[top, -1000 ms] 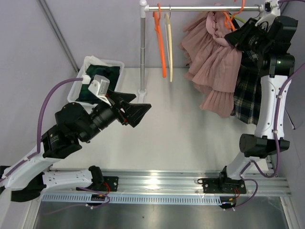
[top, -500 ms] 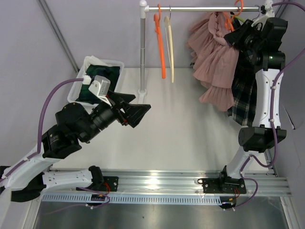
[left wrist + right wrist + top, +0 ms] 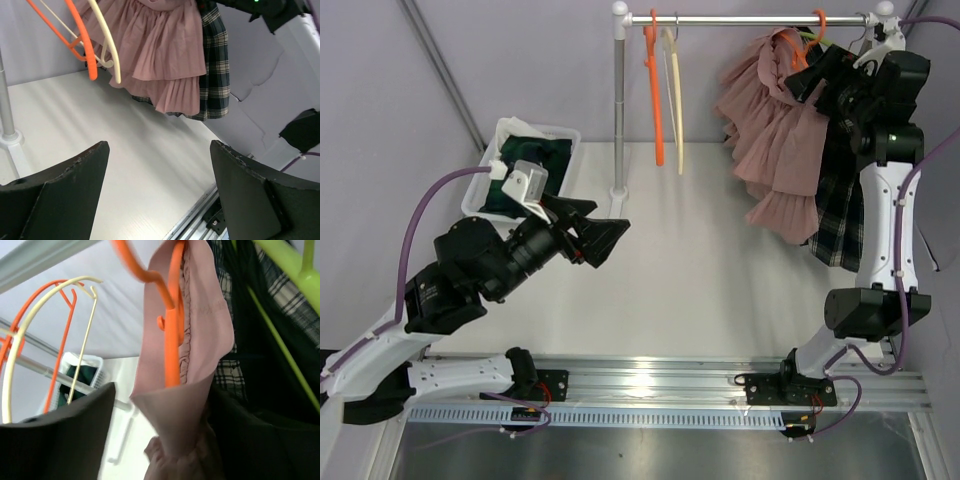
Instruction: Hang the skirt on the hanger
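At the clothes rail [image 3: 750, 17], my right gripper [image 3: 165, 400], released, flanks the pink skirt [image 3: 775, 140] on its orange hanger [image 3: 172, 340]; left gripper [image 3: 157, 150] agape.

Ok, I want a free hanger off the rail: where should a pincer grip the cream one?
Probably the lower arm of the cream hanger, coming from the right: it hangs edge-on, thin enough to pinch, with the empty orange hanger close on its left and open space towards the pink skirt.
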Tool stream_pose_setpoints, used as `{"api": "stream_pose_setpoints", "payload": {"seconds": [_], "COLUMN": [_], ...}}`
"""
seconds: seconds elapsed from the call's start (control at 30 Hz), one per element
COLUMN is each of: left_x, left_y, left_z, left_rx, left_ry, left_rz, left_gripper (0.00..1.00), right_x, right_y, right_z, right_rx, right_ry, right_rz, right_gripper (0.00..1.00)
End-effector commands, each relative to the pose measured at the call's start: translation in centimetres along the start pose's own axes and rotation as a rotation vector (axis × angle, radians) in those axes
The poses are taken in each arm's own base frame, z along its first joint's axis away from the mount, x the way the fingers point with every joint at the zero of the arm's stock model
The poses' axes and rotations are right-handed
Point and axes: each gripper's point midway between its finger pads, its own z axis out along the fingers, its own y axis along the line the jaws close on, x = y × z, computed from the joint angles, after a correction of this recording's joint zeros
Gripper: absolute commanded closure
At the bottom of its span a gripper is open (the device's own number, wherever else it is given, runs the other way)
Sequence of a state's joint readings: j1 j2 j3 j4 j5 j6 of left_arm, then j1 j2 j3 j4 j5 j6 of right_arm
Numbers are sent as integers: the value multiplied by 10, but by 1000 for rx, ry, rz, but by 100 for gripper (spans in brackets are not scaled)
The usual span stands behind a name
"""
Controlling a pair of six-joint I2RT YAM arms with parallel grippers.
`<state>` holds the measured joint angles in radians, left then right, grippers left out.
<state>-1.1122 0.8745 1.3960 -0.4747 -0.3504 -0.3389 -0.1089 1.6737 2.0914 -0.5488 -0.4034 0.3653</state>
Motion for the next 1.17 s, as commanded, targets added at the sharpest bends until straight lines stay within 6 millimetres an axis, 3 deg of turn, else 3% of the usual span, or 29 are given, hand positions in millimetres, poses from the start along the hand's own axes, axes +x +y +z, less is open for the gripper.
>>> {"api": "stream_pose_setpoints", "payload": {"seconds": [0.0,0.13,0.2,0.23,0.3,0.33,0.37,0.47,0.5,0.53,0.57,0.67,0.83,1.13], "left_x": [-20,-23,-24,-24,-26,-23,-25,-19,-15,-11,-7,5,28,53], "left_y": [7,12,17,19,24,26,29,36,37,39,41,44,49,57], "left_z": [-12,-18,-21,-23,-27,-28,-30,-31,-30,-29,-28,-25,-19,-18], "left_rx": [-27,-52,-70,-77,-97,-106,-118,-151,-156,-164,-174,-188,-209,-234], "left_ry": [-51,-50,-55,-56,-65,-58,-65,-58,-49,-35,-26,5,48,90], "left_rz": [-7,2,3,5,5,13,13,19,19,25,26,30,14,-12], "left_gripper": [13,13,13,13,12,12,12,12,11,11,12,12,12,12], "right_x": [-34,-30,-15,-18,8,11,36,60,86,90,113,137,184,205], "right_y": [21,32,31,43,38,51,41,52,43,53,49,57,49,35], "right_z": [-37,-62,-70,-90,-97,-118,-118,-152,-152,-170,-170,-189,-199,-198], "right_rx": [-1,-1,1,-16,-12,-39,-24,-52,-46,-71,-70,-82,-54,7], "right_ry": [-114,-109,-82,-108,-57,-74,-24,-26,17,-8,37,54,120,170], "right_rz": [-50,-45,-30,-40,-13,-24,3,-8,13,-2,22,31,54,53], "right_gripper": [13,4,2,1,1,0,1,1,1,1,1,1,1,1]}}
